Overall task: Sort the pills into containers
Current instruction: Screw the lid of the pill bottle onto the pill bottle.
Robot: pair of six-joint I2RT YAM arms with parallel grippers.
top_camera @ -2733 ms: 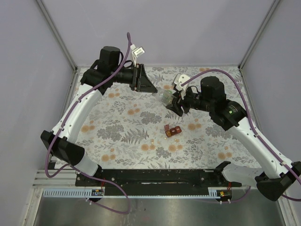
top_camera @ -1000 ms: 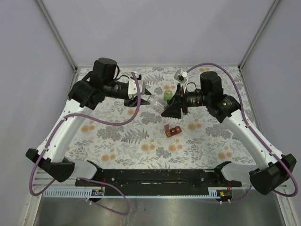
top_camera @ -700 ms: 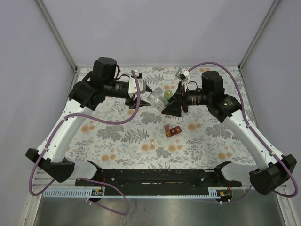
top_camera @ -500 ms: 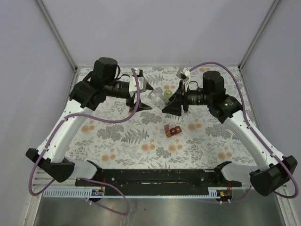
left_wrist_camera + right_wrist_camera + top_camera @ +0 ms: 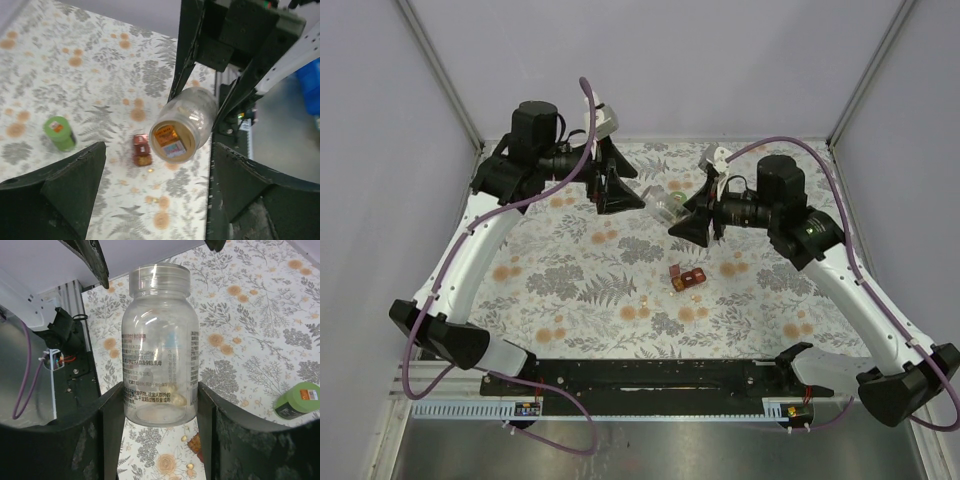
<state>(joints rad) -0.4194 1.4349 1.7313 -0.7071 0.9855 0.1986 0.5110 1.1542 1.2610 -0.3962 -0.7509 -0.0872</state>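
A clear printed bottle [image 5: 160,340] hangs in the air with my right gripper [image 5: 160,407] shut on its lower half; a few pale pills [image 5: 175,396] lie inside. Its capped end [image 5: 172,140] bears an orange sticker and faces my left gripper [image 5: 159,167], which stands open and apart from it. In the top view the bottle [image 5: 665,206] sits between the left gripper [image 5: 636,192] and the right gripper [image 5: 682,218]. The dark-red pill box [image 5: 687,278] lies on the cloth, with loose pills [image 5: 150,170] beside it. The green bottle [image 5: 60,132] stands upright on the cloth.
The flowered cloth [image 5: 580,270] covers the table between grey walls. The black base rail [image 5: 650,375] runs along the near edge. The pill box [image 5: 196,444] shows partly under the held bottle, with loose pills [image 5: 190,467] next to it. The green bottle [image 5: 297,400] stands off to the right.
My left gripper has opened wide and drawn back up and to the left, away from the bottle's capped end. The right gripper keeps hold of the bottle and has barely shifted.
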